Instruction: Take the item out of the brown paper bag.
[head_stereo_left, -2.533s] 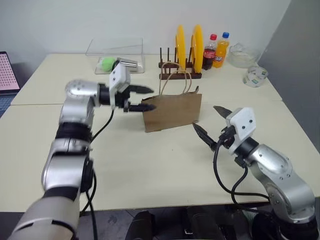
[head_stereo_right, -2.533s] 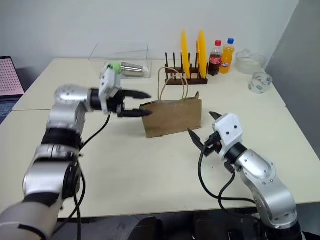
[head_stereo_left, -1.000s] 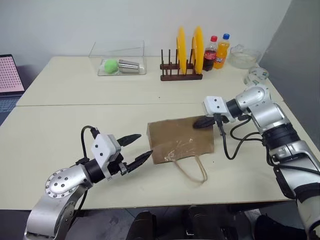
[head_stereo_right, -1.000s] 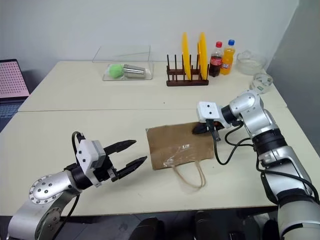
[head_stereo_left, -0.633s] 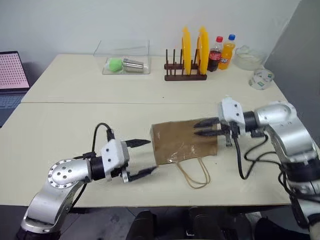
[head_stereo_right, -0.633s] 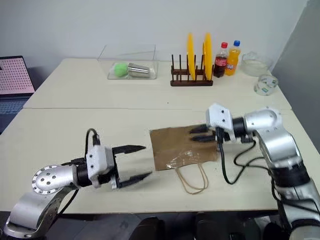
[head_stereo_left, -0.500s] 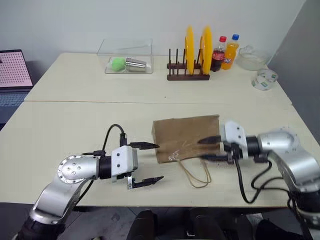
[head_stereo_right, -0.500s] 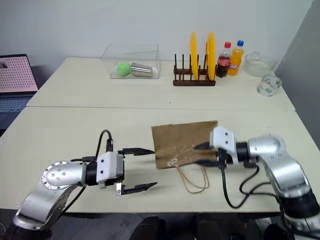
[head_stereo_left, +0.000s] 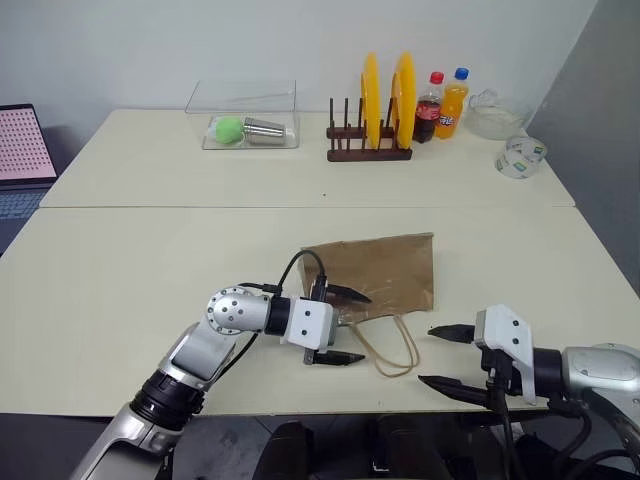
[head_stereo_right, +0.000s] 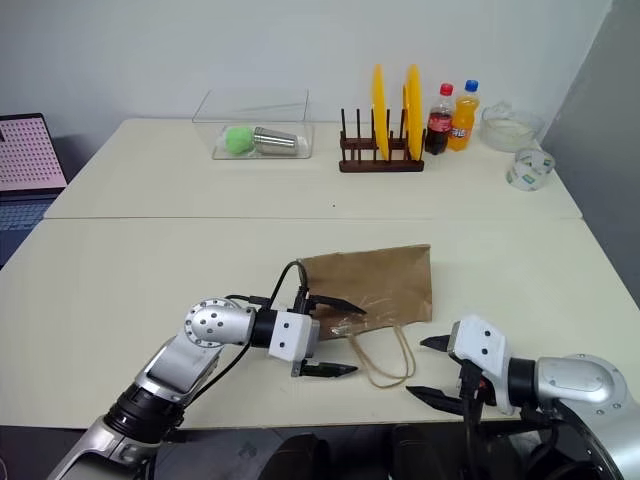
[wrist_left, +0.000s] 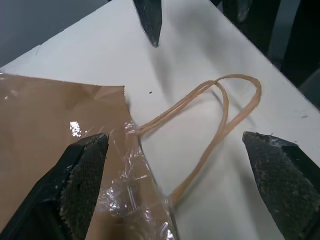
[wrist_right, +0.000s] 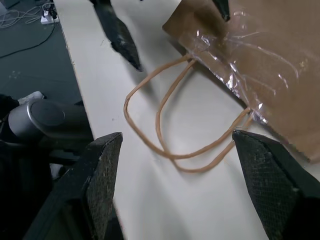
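At the mouth of the brown paper bag (head_stereo_left: 380, 277), which lies flat with its long axis running away from the left gripper (head_stereo_left: 345, 327), that gripper stands spread, straddling the bag's near corner. The right gripper (head_stereo_left: 444, 356), also spread, hovers beyond the loop handles (head_stereo_left: 392, 347), so the left is nearer. The item is hidden, presumably inside the creased bag.

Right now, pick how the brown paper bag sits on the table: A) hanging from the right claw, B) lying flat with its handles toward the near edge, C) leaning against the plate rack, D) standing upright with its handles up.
B: the brown paper bag lies flat on the table, its handles trailing toward the near edge.
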